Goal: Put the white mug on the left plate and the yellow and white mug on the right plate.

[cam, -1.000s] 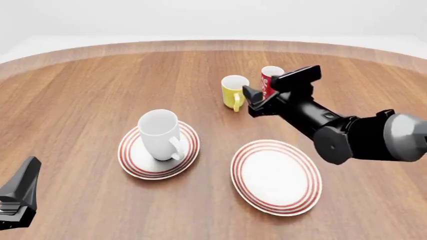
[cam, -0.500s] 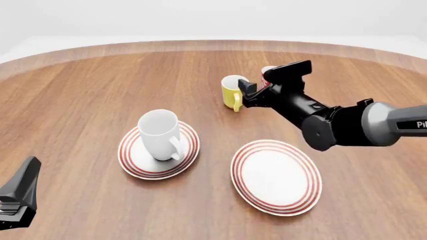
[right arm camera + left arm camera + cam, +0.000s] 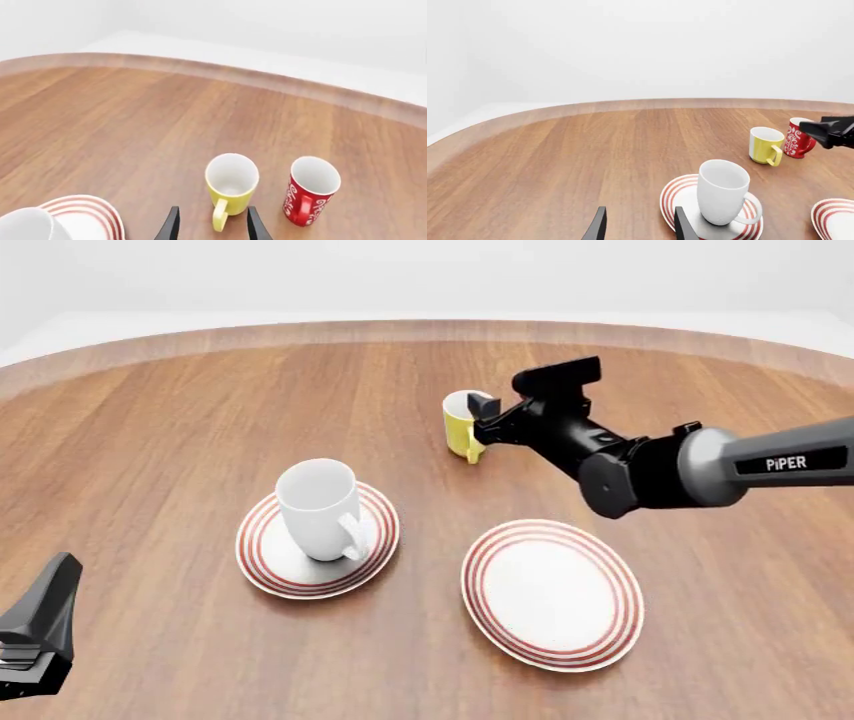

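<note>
The white mug [image 3: 320,508] stands upright on the left plate [image 3: 274,565], handle towards me; both also show in the left wrist view, white mug [image 3: 720,192] on left plate [image 3: 675,197]. The right plate [image 3: 553,592] lies bare. Further back stands the yellow and white mug [image 3: 461,425] [image 3: 230,181]. My right gripper [image 3: 489,422] [image 3: 212,215] is open just behind its handle, fingers on either side of the handle's line. My left gripper [image 3: 639,220] is open and holds nothing, low at the near left corner [image 3: 40,630].
A slim red mug [image 3: 310,196] [image 3: 797,137] with white pattern stands close beside the yellow mug, on its right; my right arm [image 3: 667,475] hides it in the front view. The round wooden table's far edge [image 3: 427,328] curves behind the mugs.
My right gripper has moved forward and left, from beside the red mug to right at the yellow mug's handle, now covering the red mug. The left arm and the white mug have not moved.
</note>
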Robot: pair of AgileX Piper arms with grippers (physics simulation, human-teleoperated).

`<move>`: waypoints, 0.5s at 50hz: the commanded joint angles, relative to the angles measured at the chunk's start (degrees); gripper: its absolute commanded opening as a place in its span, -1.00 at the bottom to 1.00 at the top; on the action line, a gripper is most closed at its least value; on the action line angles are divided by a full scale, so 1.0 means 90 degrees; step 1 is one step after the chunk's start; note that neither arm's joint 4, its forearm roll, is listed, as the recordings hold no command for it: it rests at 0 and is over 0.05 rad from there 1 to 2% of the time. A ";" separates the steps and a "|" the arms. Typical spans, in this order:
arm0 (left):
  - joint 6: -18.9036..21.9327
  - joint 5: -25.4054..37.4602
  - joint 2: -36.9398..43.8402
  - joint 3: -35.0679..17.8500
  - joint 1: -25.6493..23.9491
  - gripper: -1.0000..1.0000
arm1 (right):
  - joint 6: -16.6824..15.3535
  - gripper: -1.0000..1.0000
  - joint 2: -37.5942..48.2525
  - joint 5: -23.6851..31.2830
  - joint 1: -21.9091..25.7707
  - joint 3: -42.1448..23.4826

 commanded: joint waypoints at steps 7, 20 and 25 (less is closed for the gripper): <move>0.0000 0.0000 0.0000 0.0000 0.0000 1.00 | 0.0094 1.00 0.0399 0.0017 -0.0138 -0.0218; 0.0000 0.0000 0.0000 0.0000 0.0000 1.00 | 0.0137 1.00 0.0702 -0.0015 -0.0228 -0.0372; 0.0000 0.0000 0.0000 0.0000 0.0000 1.00 | 0.0132 1.00 0.0813 0.0005 -0.0210 -0.0439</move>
